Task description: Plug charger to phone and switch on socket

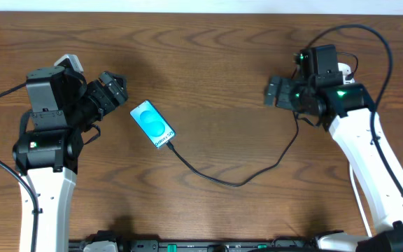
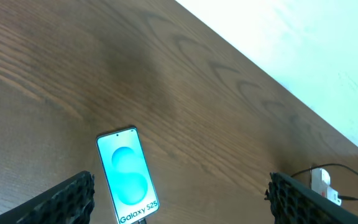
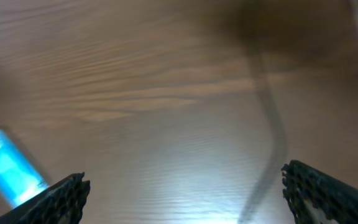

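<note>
The phone lies face up on the wooden table with its turquoise screen lit. It also shows in the left wrist view and, blurred, in the right wrist view. The charger cable meets the phone's near end and curves right toward my right arm; it is a blurred streak in the right wrist view. The socket is mostly hidden behind my right arm; a white piece of it shows in the left wrist view. My left gripper is open and empty just left of the phone. My right gripper is open and empty above the table.
The table's far edge meets a white wall. The arms' thick black cables loop over the right side. Black equipment lines the front edge.
</note>
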`<act>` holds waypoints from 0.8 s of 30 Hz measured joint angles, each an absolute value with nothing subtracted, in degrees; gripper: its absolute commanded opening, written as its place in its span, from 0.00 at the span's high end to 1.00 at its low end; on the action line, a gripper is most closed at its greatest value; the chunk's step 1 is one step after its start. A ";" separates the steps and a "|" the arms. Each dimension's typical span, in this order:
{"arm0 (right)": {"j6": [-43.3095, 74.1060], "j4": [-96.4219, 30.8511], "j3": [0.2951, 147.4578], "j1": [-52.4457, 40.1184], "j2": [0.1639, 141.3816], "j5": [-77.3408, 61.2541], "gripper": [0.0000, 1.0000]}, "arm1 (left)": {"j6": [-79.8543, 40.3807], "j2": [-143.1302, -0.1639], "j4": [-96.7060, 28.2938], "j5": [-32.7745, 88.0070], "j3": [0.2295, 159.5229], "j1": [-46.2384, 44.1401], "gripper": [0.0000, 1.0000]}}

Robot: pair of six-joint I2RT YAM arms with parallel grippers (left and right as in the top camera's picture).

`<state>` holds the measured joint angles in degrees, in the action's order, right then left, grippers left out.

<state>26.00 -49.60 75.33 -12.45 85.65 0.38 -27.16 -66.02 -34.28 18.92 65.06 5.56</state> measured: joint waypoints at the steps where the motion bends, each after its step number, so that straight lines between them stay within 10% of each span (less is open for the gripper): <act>1: 27.42 -51.42 75.37 -12.45 85.32 3.75 0.01 | -27.16 -66.02 -34.28 18.92 65.06 5.56 0.10; 24: 44.99 -63.64 75.37 4.45 85.23 17.72 0.01 | -27.16 -66.02 -35.79 17.63 65.06 5.56 0.10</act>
